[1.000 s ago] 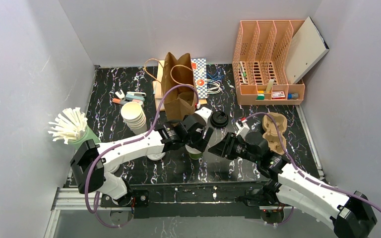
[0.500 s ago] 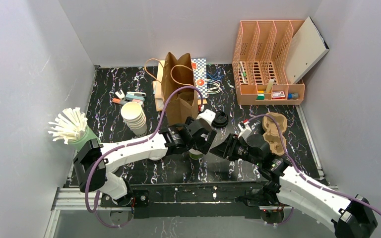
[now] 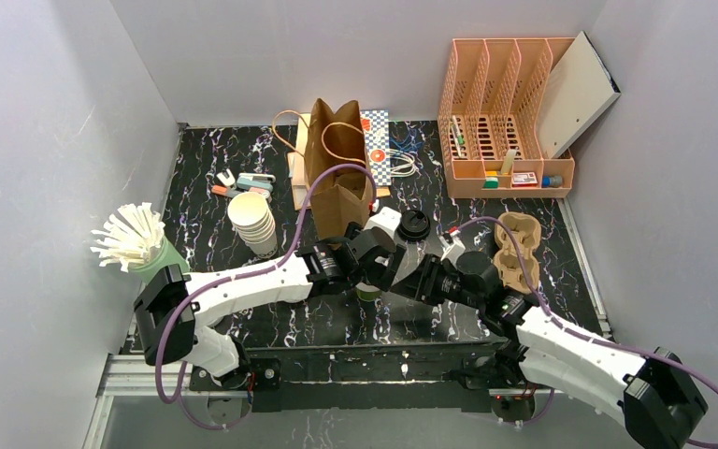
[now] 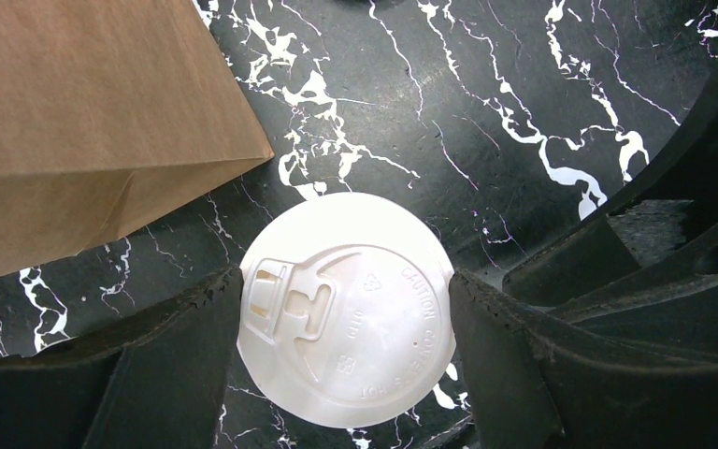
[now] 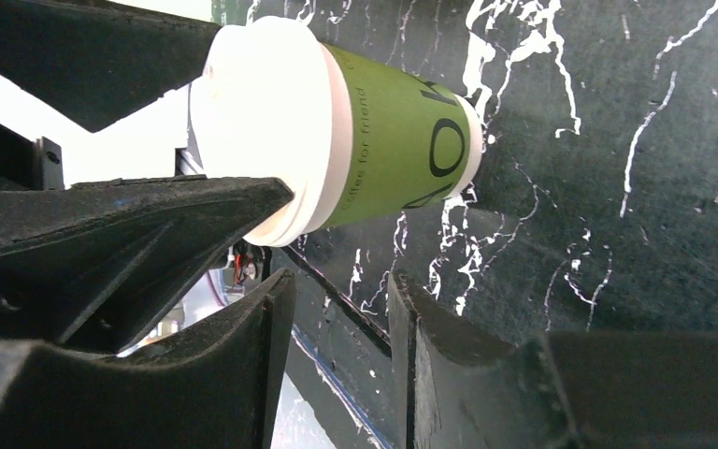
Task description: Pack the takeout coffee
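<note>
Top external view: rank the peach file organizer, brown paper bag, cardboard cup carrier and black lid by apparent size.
Largest to smallest:
peach file organizer
brown paper bag
cardboard cup carrier, partly covered
black lid

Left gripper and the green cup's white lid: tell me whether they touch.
Touching. The left wrist view shows the left gripper with its fingers pressed against opposite sides of the white lid rim, no gap on either side.

The green-sided cup (image 5: 393, 140) carries black lettering under a white lid (image 4: 346, 318). The tabletop (image 3: 206, 154) is black marble veined white. The paper bag (image 3: 332, 140) is brown, the file rack (image 3: 505, 103) peach-coloured.
</note>
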`<state>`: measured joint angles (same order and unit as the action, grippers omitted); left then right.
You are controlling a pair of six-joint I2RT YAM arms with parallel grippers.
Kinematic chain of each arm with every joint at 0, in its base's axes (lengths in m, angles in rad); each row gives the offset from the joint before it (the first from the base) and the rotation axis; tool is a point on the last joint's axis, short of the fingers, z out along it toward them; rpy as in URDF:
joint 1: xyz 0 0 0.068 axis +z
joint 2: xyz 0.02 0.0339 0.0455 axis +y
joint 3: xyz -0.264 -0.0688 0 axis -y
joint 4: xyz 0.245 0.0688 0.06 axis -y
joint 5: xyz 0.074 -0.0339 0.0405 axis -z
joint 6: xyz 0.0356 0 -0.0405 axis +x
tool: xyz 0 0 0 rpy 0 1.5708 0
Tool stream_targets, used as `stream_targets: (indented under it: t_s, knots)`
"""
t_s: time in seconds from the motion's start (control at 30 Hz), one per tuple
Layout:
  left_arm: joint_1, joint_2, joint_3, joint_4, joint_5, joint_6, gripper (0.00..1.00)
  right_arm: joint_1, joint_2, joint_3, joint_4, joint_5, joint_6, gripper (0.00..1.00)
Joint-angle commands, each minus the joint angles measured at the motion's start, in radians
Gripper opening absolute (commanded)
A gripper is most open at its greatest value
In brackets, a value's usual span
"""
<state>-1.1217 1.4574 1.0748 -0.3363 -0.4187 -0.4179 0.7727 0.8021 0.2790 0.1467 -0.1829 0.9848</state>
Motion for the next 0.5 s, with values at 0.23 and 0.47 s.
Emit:
stream_targets:
  t_s: [0.23, 0.47]
  knots:
    - [0.000, 0.014, -0.068, -0.169, -0.043, 0.011, 0.75, -0.002, 0.073, -0.018, 0.218, -0.041, 0.056, 0.49]
    - [0.000, 0.004, -0.077, -0.171, -0.037, 0.011, 0.75, -0.003, 0.119, -0.002, 0.233, -0.028, 0.047, 0.47]
